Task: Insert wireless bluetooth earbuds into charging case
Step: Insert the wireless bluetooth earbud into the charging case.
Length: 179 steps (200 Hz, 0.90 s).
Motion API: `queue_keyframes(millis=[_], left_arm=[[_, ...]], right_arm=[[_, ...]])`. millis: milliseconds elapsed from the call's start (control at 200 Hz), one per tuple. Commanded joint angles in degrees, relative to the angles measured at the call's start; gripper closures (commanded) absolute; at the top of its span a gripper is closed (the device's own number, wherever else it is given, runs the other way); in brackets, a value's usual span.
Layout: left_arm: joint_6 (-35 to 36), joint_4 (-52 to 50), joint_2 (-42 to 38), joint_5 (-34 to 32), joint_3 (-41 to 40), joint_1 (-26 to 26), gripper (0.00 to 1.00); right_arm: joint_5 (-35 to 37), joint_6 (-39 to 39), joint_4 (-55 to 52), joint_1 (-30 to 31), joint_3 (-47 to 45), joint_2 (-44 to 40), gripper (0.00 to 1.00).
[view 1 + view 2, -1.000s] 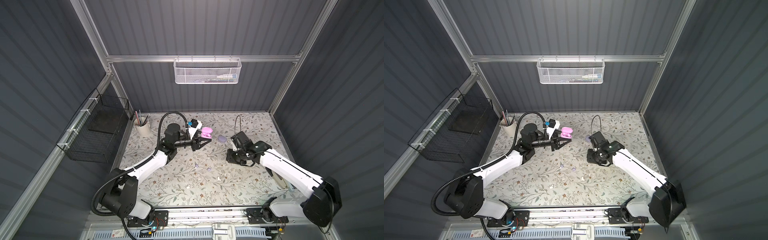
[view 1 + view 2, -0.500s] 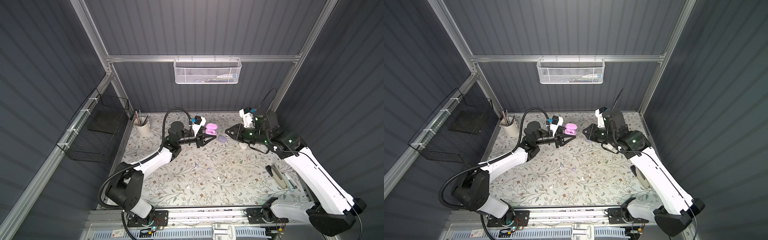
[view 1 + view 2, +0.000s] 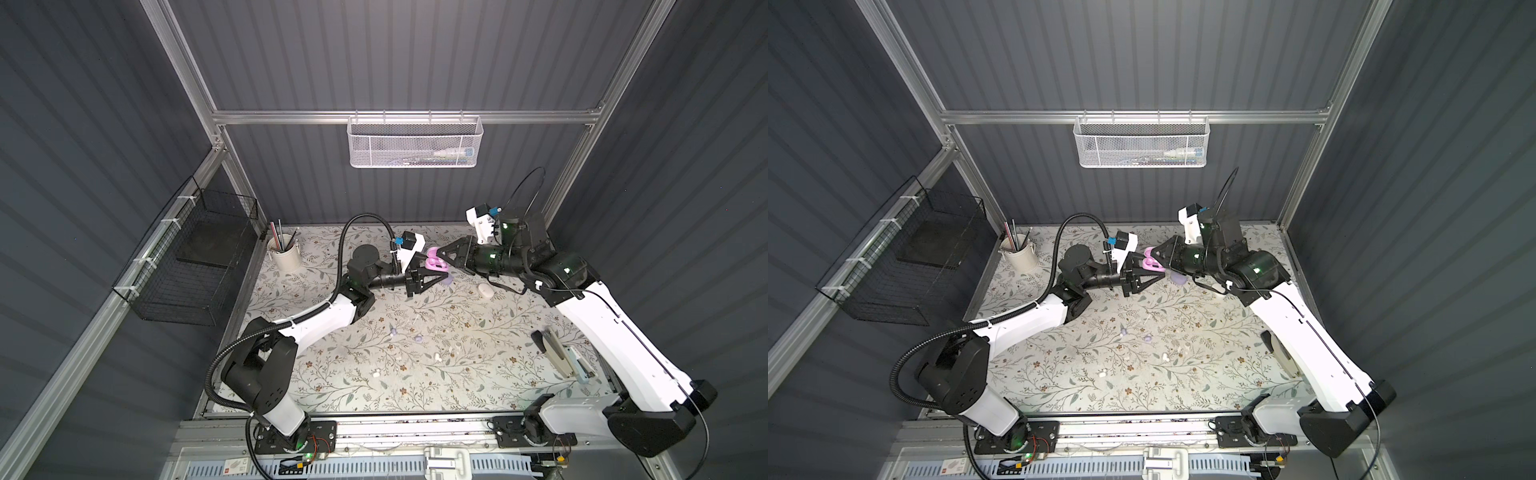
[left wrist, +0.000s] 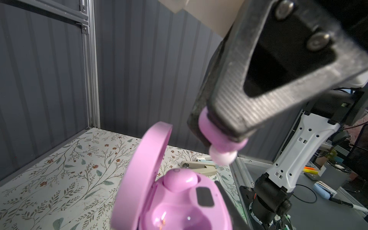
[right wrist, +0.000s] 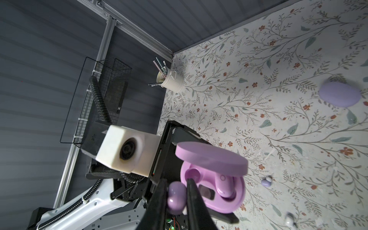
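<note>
pink case [image 4: 179, 215]: smooth plastic, glossy inside. right gripper fingers [image 4: 229, 95]: matt, finely ribbed. table covering [image 4: 59, 169]: matt print. frame post [image 4: 91, 79]: brushed aluminium.

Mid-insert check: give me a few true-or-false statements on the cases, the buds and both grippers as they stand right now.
1. The left gripper holds the pink case with its lid open. True.
2. Both sockets of the pink case are filled. False: one seated earbud shows; the other socket is empty.
3. The right gripper is empty. False: it is shut on a second earbud just above the case.
4. The lavender case lies closed on the table. True.
</note>
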Motion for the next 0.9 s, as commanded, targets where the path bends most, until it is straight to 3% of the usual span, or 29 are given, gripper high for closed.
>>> queue_keyframes(millis=[0, 891], left_arm=[[-1.1, 2.8, 1.2, -0.5, 2.5, -0.6, 0.66], [0.2, 1.5, -0.3, -0.3, 3.1, -1.5, 0.66]], right_arm=[[-2.4, 0.7, 2.4, -0.1, -0.5, 0.6, 0.81], [-2.0, 1.7, 4.8, -0.1, -3.9, 1.0, 0.80]])
